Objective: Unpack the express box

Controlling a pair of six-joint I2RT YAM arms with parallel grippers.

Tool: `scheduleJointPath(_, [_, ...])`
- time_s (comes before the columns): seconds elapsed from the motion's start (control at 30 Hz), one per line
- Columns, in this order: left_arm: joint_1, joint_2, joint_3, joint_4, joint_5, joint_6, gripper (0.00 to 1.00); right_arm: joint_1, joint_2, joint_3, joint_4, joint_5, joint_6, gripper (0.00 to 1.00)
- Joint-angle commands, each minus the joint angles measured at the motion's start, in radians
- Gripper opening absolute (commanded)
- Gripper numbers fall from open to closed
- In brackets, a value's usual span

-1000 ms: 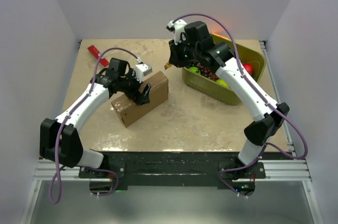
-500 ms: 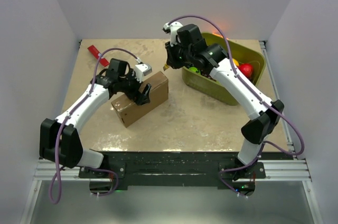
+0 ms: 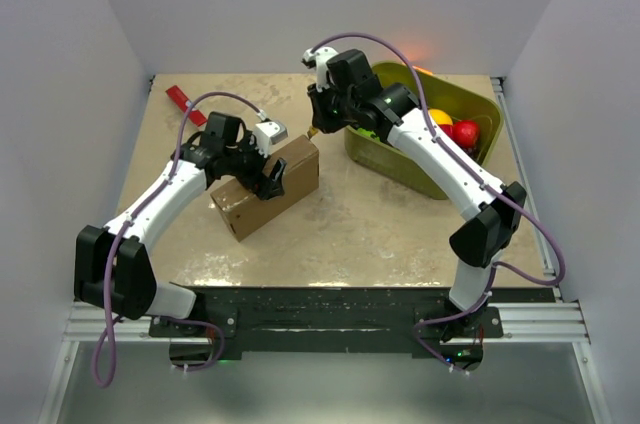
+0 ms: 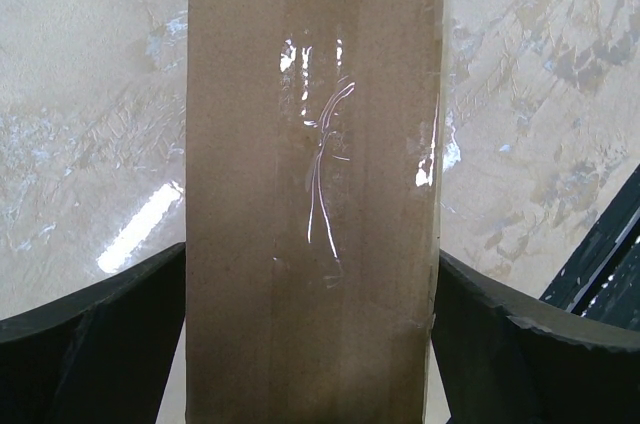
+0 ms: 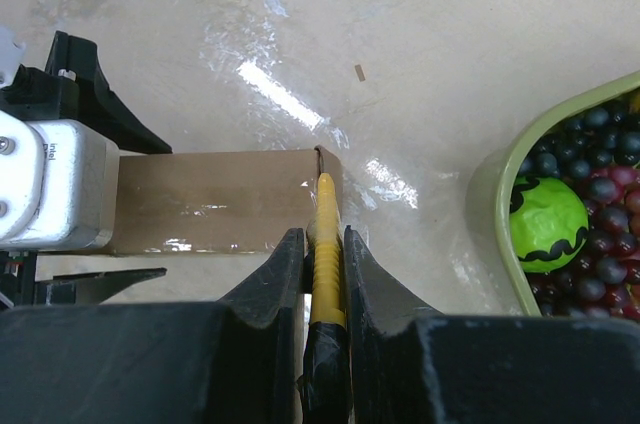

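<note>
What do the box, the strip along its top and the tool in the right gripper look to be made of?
The express box looks like plain brown cardboard, matte where bare. The strip along its top seems to be clear plastic tape: glossy, with wrinkles catching glare. The tool in the right gripper has a yellow ribbed handle, probably plastic or rubber; its thin dark tip may be metal.

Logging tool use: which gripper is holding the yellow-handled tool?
The right gripper: its fingers pinch the yellow-handled tool, tip at the express box corner. The left gripper only straddles the box, wide open.
</note>
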Motion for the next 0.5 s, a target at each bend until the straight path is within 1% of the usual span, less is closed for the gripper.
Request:
scheduleJointPath(0.0, [-0.001,-0.018,-0.016,0.030,0.020,-0.015,0.96,0.006,-0.003,0.048,0.041,0.016,-0.007,0.00])
scheduleJointPath(0.47, [-0.001,-0.015,-0.022,0.036,0.027,-0.019,0.95,0.011,0.009,0.060,0.060,0.005,-0.019,0.00])
